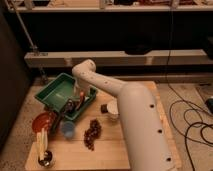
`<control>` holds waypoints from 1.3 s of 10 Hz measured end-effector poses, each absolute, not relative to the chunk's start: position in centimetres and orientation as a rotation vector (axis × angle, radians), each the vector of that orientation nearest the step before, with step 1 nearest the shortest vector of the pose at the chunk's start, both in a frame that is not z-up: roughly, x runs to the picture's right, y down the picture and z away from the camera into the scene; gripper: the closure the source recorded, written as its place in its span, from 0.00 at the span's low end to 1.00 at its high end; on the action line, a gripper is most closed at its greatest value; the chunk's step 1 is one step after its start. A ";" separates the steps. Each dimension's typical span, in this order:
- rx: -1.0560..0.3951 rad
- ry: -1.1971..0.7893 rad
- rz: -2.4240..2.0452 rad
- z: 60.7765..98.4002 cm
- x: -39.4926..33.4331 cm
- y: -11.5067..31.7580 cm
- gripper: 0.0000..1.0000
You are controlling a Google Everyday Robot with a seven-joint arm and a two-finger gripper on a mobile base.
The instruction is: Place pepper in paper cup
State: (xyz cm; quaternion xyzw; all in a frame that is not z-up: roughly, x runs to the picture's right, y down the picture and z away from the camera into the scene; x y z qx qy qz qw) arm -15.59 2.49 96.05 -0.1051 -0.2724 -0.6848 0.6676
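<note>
Your gripper [74, 104] sits low in the tray [55, 90] beside the pepper [82, 96], probably to grasp it for the cup [113, 111], though its opening and hold can't be told.

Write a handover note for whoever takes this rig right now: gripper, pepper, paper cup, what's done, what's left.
Gripper: down inside the green tray, near its front right corner as the camera sees it.
Pepper: slim orange shape in the tray, right beside the gripper. Can't tell whether it is held.
Paper cup: upright on the table, right of the tray, partly behind the arm. The pepper is not in it.
Done: gripper is at the pepper.
Left: secure the pepper, lift it out, carry it to the paper cup, release.
Watch: the blue cup and the grapes sit just in front of the tray.
</note>
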 end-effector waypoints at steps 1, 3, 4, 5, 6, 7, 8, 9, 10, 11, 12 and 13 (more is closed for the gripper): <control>-0.245 -0.621 -1.544 96.2 -15.6 2.7 0.41; -0.261 -0.632 -1.545 96.5 -15.9 3.3 0.41; -0.268 -0.638 -1.548 96.6 -16.1 3.5 0.41; -0.270 -0.643 -1.549 96.6 -16.3 3.5 0.41; -0.273 -0.648 -1.550 96.7 -16.4 3.6 0.41; -0.274 -0.655 -1.552 96.7 -16.6 3.7 0.41; -0.278 -0.660 -1.555 96.7 -16.7 3.8 0.41; -0.283 -0.663 -1.556 96.8 -16.7 3.8 0.41; -0.286 -0.672 -1.555 96.8 -16.8 3.9 0.46; -0.289 -0.678 -1.553 96.8 -16.8 4.0 0.55; -0.291 -0.682 -1.551 96.8 -16.8 4.0 0.62; -0.294 -0.688 -1.548 96.8 -16.7 4.1 0.66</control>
